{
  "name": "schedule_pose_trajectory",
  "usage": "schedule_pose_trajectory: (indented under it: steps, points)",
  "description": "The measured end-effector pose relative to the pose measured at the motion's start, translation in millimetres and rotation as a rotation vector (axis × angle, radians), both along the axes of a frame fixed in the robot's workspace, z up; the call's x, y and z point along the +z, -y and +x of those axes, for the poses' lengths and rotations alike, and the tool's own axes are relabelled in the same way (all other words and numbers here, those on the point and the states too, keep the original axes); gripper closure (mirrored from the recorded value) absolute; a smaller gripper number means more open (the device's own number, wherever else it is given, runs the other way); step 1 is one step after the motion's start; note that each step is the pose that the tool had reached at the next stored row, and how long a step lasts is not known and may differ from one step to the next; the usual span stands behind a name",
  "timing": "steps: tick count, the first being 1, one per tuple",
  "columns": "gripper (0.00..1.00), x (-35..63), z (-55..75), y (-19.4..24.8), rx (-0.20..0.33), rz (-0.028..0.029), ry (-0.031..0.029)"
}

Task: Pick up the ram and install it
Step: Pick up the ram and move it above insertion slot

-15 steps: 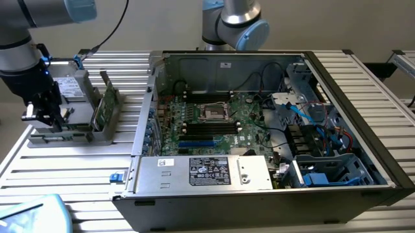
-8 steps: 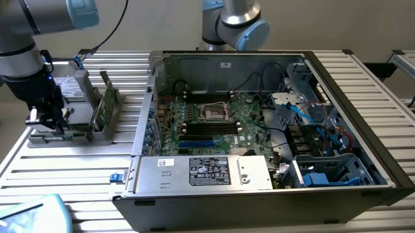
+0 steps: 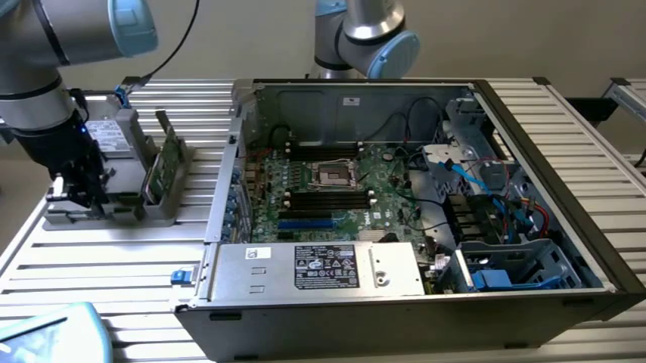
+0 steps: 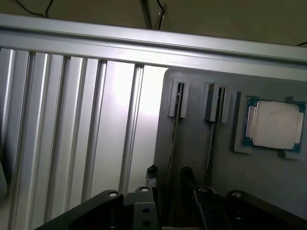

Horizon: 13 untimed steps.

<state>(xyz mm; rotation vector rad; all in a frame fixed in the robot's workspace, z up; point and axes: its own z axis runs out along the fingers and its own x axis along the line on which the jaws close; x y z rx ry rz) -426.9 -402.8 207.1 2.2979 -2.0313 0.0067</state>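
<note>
1. At about ten o'clock in the exterior view, the arm (image 3: 45,91) reaches down. Its gripper (image 3: 81,198) sits low at nine o'clock, over the end of a grey holder (image 3: 126,208) on the slatted metal table (image 3: 101,257).
2. In the wrist view the gripper (image 4: 169,181) has its jaws part open. One dark finger (image 4: 151,176) stands on each side of the ram (image 4: 173,129) with a gap showing, so nothing is gripped.
3. The ram stands on its thin edge in a slot of the grey holder (image 4: 201,158). From the exterior view I cannot pick it out behind the gripper.
4. A second thin stick (image 4: 212,139) stands in the neighbouring slot, just beside the ram. A square silver processor chip (image 4: 276,124) lies flat in a recess beyond that stick.
5. In the exterior view, a green card (image 3: 165,162) stands on edge in the holder, tilted, at three o'clock from the gripper.
6. The open computer case (image 3: 404,325) spreads from the centre to three o'clock, well apart from the holder.
7. Inside the case lies the motherboard (image 3: 349,219), with black slots (image 3: 323,198) at its middle and a processor socket (image 3: 333,174) at twelve o'clock from them.
8. A silver power supply (image 3: 318,268) lies at six o'clock from the slots.
9. A second arm (image 3: 364,34) stands at twelve o'clock, behind the case.
10. Blue cables (image 3: 495,178) run at three o'clock inside the case.
</note>
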Motion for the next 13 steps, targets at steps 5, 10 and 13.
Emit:
schedule_pose_trajectory:
  steps: [5,10,13]
  points:
    - [0.67,-7.0,0.0,0.0,0.000,0.0000,-0.0001]
    - [0.67,-7.6,0.0,0.0,0.000,0.0001,0.0000]
    - [0.67,-9.8,0.0,0.0,-0.003,0.0000,0.0000]
